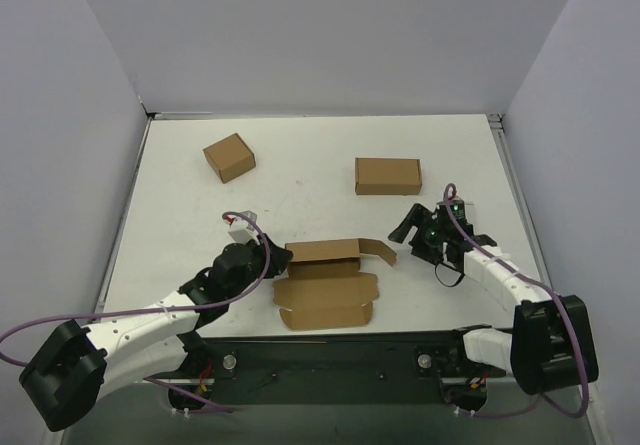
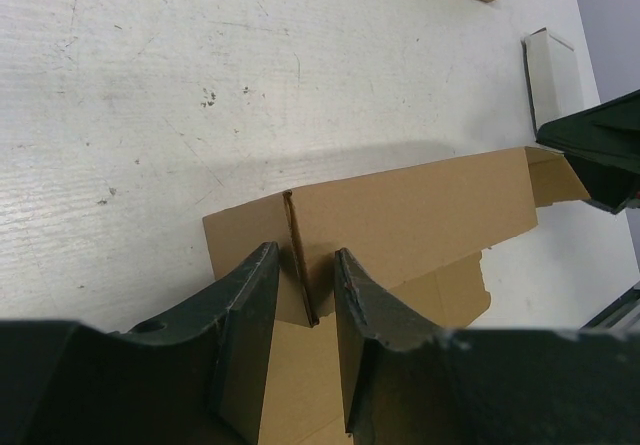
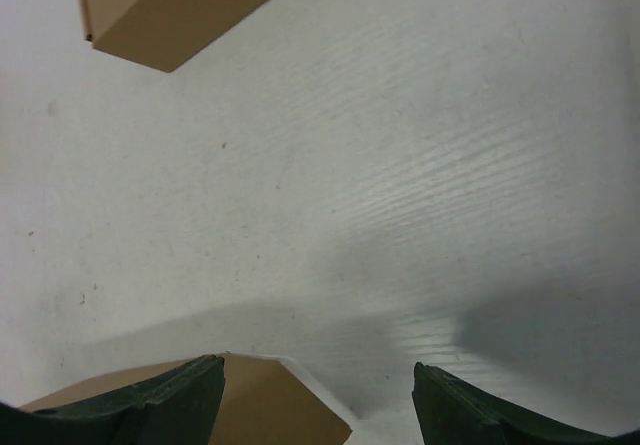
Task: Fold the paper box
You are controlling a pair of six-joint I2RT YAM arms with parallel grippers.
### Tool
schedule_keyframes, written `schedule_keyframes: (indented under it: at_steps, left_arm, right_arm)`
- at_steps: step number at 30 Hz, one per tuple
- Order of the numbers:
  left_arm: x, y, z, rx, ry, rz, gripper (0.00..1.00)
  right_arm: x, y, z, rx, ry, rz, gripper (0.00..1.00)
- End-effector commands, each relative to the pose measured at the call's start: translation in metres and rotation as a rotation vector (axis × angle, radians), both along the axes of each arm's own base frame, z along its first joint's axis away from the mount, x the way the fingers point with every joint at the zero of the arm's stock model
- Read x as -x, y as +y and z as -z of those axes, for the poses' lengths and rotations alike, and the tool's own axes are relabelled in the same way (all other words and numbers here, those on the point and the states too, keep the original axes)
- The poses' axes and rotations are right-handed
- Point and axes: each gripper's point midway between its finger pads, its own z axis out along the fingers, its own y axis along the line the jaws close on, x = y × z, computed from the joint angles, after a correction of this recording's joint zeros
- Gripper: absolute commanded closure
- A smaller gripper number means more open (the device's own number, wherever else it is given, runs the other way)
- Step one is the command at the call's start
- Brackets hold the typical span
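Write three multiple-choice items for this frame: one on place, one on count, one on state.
1. Where are the left fingers? A. at the left end of the paper box; B. in the air above it; C. at its right end.
2. How many brown boxes lie on the table? A. two; B. three; C. five.
3. The right fingers are: A. open, gripping nothing; B. shut on a flap; C. shut, empty.
Key: 1 A, the left wrist view shows them pinching an upright panel at its corner. 2 B, the half-folded paper box plus two closed cartons. 3 A, they stand wide apart beside the box with nothing gripped.
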Motion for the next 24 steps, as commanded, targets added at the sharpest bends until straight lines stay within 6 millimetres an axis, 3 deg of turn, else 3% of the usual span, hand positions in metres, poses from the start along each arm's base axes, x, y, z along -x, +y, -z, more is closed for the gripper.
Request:
schedule_keyframes:
  at_steps: [1,8,15,24]
  left_arm:
    - [-0.002,0.006,0.002,-0.051,0.005,-0.005,0.62]
    - [-0.003,0.005,0.003,-0.055,0.008,-0.005,0.62]
    - [-0.004,0.003,0.004,-0.059,0.013,-0.002,0.62]
    - [-0.006,0.003,0.001,-0.059,0.009,-0.005,0.62]
  right_arm:
    - [-0.005,0.019,0.007,-0.191,0.019,0.004,0.24]
    - [0.001,0.037,0.026,-0.261,0.030,-0.098,0.26]
    - [0.031,0.046,0.034,-0.293,0.095,-0.158,0.33]
    - [0.052,0.058,0.020,-0.325,0.071,-0.217,0.46]
